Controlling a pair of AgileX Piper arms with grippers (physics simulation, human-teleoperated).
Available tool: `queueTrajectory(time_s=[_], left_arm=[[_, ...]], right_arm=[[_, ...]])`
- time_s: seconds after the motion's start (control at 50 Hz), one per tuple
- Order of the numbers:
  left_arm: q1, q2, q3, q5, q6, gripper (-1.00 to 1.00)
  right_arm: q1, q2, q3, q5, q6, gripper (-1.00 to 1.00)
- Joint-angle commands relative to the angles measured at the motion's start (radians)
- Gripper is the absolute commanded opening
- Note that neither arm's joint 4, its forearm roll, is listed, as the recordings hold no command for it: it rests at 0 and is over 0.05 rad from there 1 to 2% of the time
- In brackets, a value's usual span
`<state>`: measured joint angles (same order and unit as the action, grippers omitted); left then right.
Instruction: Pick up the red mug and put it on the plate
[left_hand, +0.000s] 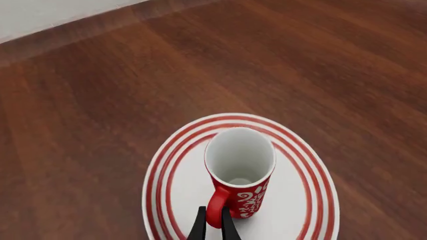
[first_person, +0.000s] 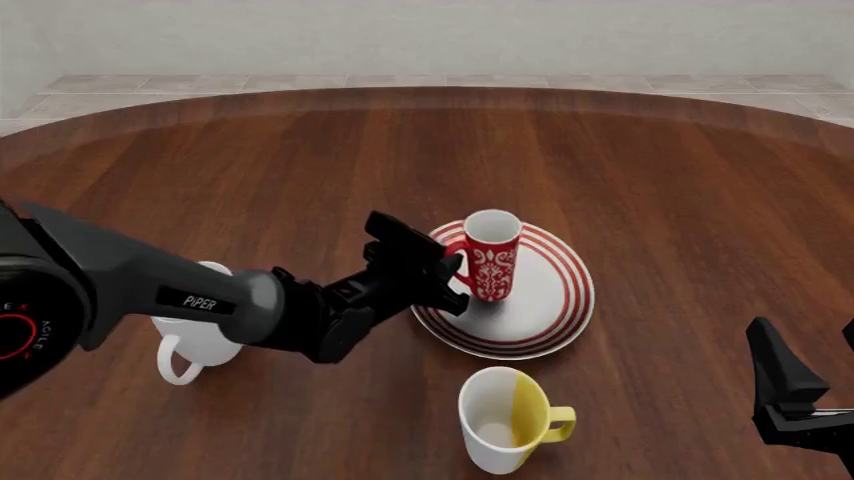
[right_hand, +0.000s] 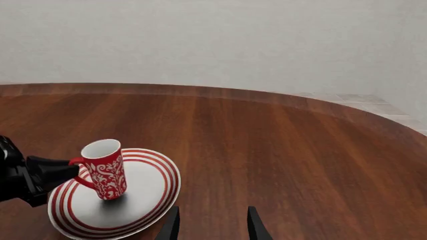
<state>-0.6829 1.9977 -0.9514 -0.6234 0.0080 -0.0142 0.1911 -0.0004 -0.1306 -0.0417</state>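
Red mug (first_person: 491, 256) stands on the plate (first_person: 561, 300), tilted a little, its base on the white centre inside the red rings, mouth up and white inside showing. My left jaws (first_person: 447, 272) are clamped on the red mug's handle (left_hand: 217, 205); in the left wrist view the two dark fingers (left_hand: 197, 227) sit pressed to either side of the handle loop with no gap to see. Handle points back toward my left arm (first_person: 240, 305), which comes in low across the bench (first_person: 267, 160) from the left. From the right wrist view the mug leans toward the handle side, base touching the plate, a shadow under it. My right jaws (right_hand: 212, 225) are apart, holding nothing, two fingertips spread over bare wood; in the front view they sit at the near right edge, well apart from the plate. White-and-yellow mug (first_person: 505, 418) stands upright just near of the plate, handle to the right, not touching it. Plain white mug (first_person: 194, 335) stands at left, partly hidden behind my left arm, well apart from the plate.
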Motion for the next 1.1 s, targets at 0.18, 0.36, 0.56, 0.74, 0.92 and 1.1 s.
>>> queueTrajectory(time_s=[0.18, 0.36, 0.56, 0.74, 0.92, 1.1], left_arm=[[-0.005, 0.029, -0.012, -0.018, -0.001, -1.00], [-0.004, 0.041, -0.013, -0.025, -0.003, -1.00], [-0.003, 0.047, -0.010, -0.031, -0.005, -1.00], [-0.008, 0.055, -0.008, -0.036, -0.008, -1.00], [-0.014, 0.051, -0.002, -0.041, 0.007, -1.00], [-0.008, 0.043, 0.004, -0.044, 0.023, 1.00]], right_arm=[[0.000, 0.012, 0.000, -0.011, 0.002, 1.00], [0.000, 0.021, 0.000, -0.019, 0.002, 1.00], [-0.001, -0.001, 0.000, 0.002, 0.004, 1.00], [-0.002, 0.013, 0.000, -0.012, 0.004, 1.00], [-0.004, 0.010, 0.000, -0.009, 0.005, 1.00], [-0.007, 0.007, 0.000, -0.006, 0.008, 1.00]])
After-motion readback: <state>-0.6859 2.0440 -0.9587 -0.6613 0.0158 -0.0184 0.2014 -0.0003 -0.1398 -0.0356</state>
